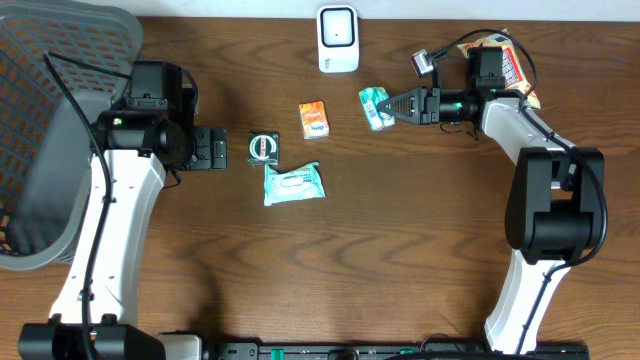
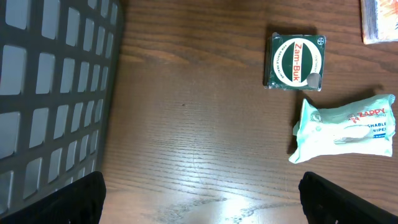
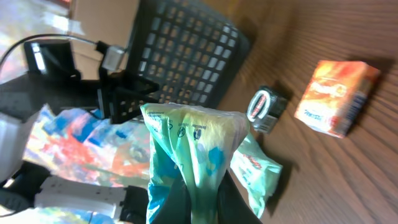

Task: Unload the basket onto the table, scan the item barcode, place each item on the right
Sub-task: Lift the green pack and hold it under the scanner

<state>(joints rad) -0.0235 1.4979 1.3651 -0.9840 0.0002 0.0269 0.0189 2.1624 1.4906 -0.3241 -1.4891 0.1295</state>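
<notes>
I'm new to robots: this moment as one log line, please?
right gripper: shut on green packet | left gripper: open, empty | white scanner: packet not yet there

We see open desk [image 1: 400, 270] on the base side of the wipes pack [image 1: 293, 184]; the basket [image 1: 45, 150] walls off the left, and the orange box [image 1: 314, 120] lies before the scanner [image 1: 338, 38].

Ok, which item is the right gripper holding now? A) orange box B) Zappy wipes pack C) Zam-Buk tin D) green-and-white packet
D: the right gripper is shut on the green-and-white packet, while the orange box, Zam-Buk tin and Zappy wipes pack lie on the table.
</notes>
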